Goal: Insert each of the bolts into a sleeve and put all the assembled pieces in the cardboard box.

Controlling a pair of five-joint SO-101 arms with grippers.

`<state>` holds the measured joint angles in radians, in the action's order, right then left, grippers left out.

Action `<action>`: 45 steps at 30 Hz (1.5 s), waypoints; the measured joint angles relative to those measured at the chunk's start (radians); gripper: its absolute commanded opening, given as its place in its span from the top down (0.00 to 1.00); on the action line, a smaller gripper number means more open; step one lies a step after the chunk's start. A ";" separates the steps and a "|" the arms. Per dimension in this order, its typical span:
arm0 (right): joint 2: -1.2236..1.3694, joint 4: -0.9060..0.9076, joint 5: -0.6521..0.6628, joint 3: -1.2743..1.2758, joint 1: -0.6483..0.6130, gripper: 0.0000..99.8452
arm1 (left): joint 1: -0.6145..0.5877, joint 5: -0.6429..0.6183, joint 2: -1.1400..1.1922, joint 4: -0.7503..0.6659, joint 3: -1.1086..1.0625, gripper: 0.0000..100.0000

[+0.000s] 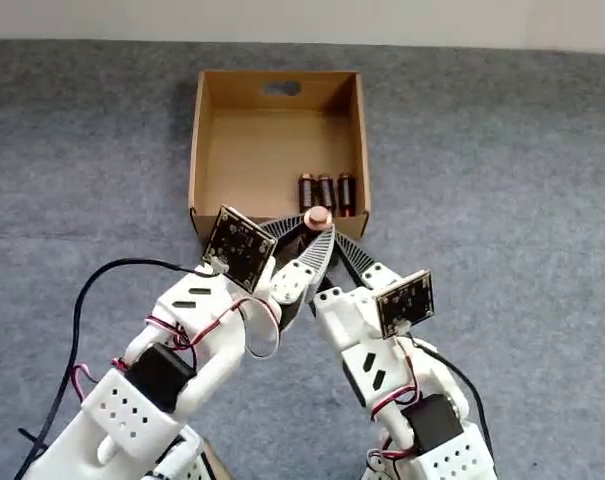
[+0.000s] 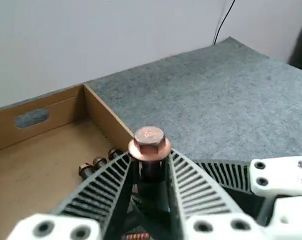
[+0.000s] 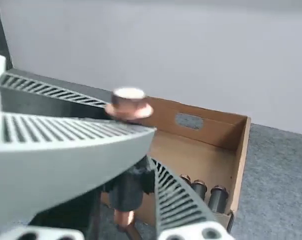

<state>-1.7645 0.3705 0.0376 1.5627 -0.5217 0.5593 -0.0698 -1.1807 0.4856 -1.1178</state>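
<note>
Fingers [image 2: 103, 182] of the right gripper are clamped from both sides on the piece I am holding up, pinching it under the copper-coloured head of the bolt [image 2: 149, 142]. On my left wrist feed the bolt stands upright, head on top, with its shank running down into a dark sleeve [image 3: 125, 190]. From the right wrist feed I can see the threaded end poking out below that sleeve.

On the high feed, this piece sits over the near wall of the cardboard box [image 1: 204, 150], towards its right corner. Both arms meet there, tip to tip.

As for the left gripper, it is in close around the same piece, but I cannot tell from my feeds whether it is closed on it or opening.

Inside the box I count three assembled pieces [image 1: 327, 192] side by side, lying against the near wall by the right corner, just beyond the held bolt. The box itself rests on the grey carpeted desk [image 1: 502, 150].
</note>
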 measured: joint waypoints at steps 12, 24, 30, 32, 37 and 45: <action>0.000 0.000 0.003 0.000 0.000 0.99 | -0.011 0.003 -0.301 0.216 0.000 0.95; 0.000 0.000 0.003 0.021 0.000 0.99 | -0.470 0.003 -0.629 0.262 -0.126 0.99; 0.002 0.000 0.003 0.054 0.000 0.99 | -0.741 0.003 -0.632 0.262 -0.354 0.99; 0.002 0.000 0.003 0.054 0.000 0.99 | -0.798 0.002 -0.632 0.262 -0.439 0.99; 0.000 0.057 0.003 0.054 0.000 0.99 | -0.881 0.003 -0.635 0.264 -0.559 0.99; 0.002 0.319 0.003 -0.221 0.000 0.99 | -0.888 0.107 -0.631 0.364 -0.560 0.99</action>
<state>-1.7630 0.6897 0.0407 1.3418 -0.5217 -0.3291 0.0376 -1.8113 0.8493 -1.6778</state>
